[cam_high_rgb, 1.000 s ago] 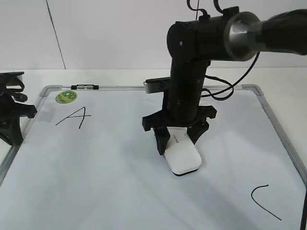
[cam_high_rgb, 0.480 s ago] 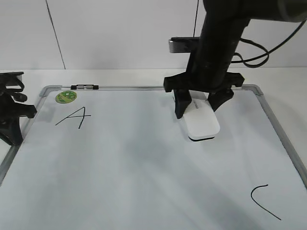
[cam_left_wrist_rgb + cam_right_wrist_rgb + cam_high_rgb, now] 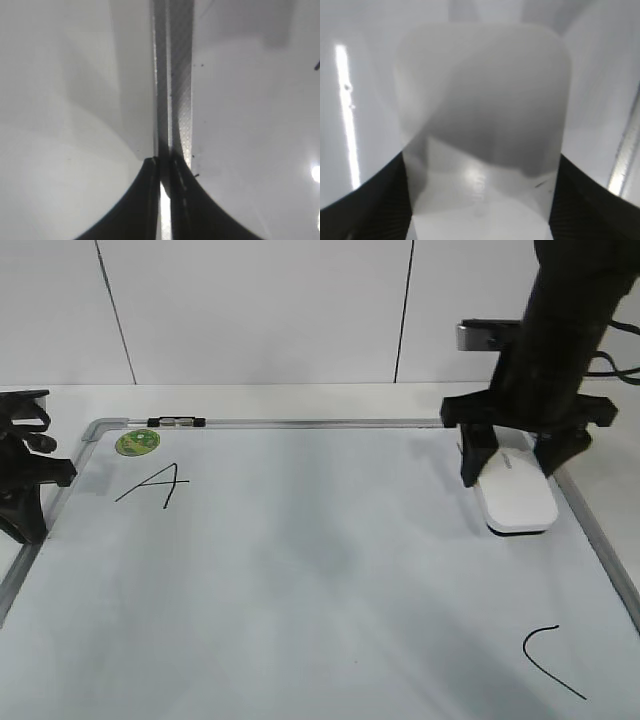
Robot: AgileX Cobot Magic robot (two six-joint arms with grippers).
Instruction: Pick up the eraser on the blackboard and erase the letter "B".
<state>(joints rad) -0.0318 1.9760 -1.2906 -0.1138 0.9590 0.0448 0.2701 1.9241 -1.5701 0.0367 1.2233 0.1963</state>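
My right gripper [image 3: 512, 475] is shut on the white eraser [image 3: 518, 504] and holds it at the right side of the blackboard [image 3: 300, 570], close to the right frame; I cannot tell whether it touches the surface. In the right wrist view the eraser [image 3: 485, 115] fills the space between the black fingers of the right gripper [image 3: 482, 167]. No letter "B" shows in any view. My left gripper [image 3: 25, 480] is shut and empty at the board's left edge; in the left wrist view this gripper [image 3: 164, 172] hangs over the grey frame [image 3: 172, 90].
A slanted black "A" [image 3: 152, 485] is at the board's far left and a curved "C" [image 3: 550, 660] at the near right. A green sticker [image 3: 138, 442] and a black clip [image 3: 178, 422] lie at the far left corner.
My right gripper has carried the eraser from the middle of the board to the far right, next to the right frame. The left arm has not moved.
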